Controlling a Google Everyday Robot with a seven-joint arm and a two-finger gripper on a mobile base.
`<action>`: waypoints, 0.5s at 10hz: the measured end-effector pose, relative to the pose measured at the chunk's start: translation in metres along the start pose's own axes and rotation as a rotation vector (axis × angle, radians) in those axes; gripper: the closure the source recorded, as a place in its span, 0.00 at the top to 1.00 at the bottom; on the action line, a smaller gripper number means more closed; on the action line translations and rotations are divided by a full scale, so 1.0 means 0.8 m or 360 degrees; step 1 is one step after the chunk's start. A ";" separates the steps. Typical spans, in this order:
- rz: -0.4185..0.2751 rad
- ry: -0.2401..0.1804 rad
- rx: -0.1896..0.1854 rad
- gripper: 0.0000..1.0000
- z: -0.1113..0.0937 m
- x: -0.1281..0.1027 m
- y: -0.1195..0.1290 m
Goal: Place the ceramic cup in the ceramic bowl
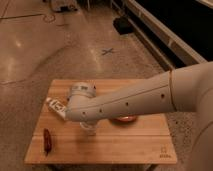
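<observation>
My gripper (87, 127) is at the end of the big white arm, low over the middle left of the wooden table (125, 150). It sits right where the ceramic cup stood. The cup is almost wholly hidden by the arm's end, and I cannot tell whether it is held. Only a thin orange-red edge of the ceramic bowl (125, 120) shows below the forearm, to the right of the gripper.
A white bottle (56, 106) lies on its side at the table's left. A dark red elongated object (47, 140) lies near the front left corner. A black object (122, 25) sits on the floor behind the table.
</observation>
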 end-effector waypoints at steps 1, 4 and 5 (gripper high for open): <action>0.0003 0.0000 -0.0031 0.64 0.002 -0.002 -0.006; -0.0037 -0.0028 -0.0169 0.64 0.011 -0.013 -0.006; -0.0044 -0.0033 -0.0189 0.64 0.017 -0.014 -0.007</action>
